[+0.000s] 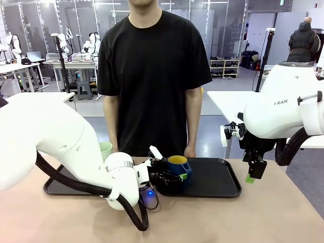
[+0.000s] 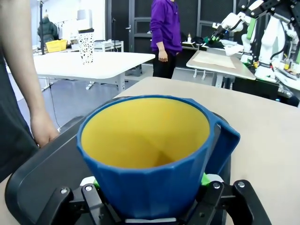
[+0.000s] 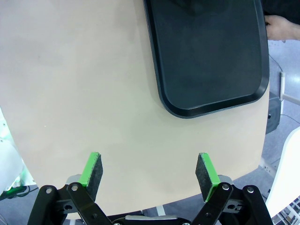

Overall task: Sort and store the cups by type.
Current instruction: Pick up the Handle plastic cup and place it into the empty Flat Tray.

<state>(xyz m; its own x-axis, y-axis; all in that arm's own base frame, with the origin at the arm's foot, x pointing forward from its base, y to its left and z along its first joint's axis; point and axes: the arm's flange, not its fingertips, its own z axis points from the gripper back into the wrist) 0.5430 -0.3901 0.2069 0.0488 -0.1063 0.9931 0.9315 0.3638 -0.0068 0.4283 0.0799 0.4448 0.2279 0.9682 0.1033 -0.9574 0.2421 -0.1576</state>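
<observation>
The dark blue mug (image 1: pixel 178 164) with a yellow inside stands at the near left of the right black tray (image 1: pixel 217 177). My left gripper (image 1: pixel 174 177) reaches in level from the left with a finger on each side of it. In the left wrist view the mug (image 2: pixel 145 154) sits between the fingers of the left gripper (image 2: pixel 150 180), handle to the right, green pads peeping out at its lower walls; contact is unclear. The pale green tumbler (image 1: pixel 106 151) stands upright on the left tray (image 1: pixel 55 186), partly behind my left arm. My right gripper (image 1: pixel 250 177) hangs open above the table's right side, its pads (image 3: pixel 93 169) wide apart over bare tabletop.
A person in a black shirt stands at the far edge, one hand (image 2: pixel 42 129) hanging beside the right tray (image 3: pixel 211 61). A black-and-white patterned lidded cup (image 2: pixel 86 44) stands on a distant white table. Bare tabletop lies in front of both trays.
</observation>
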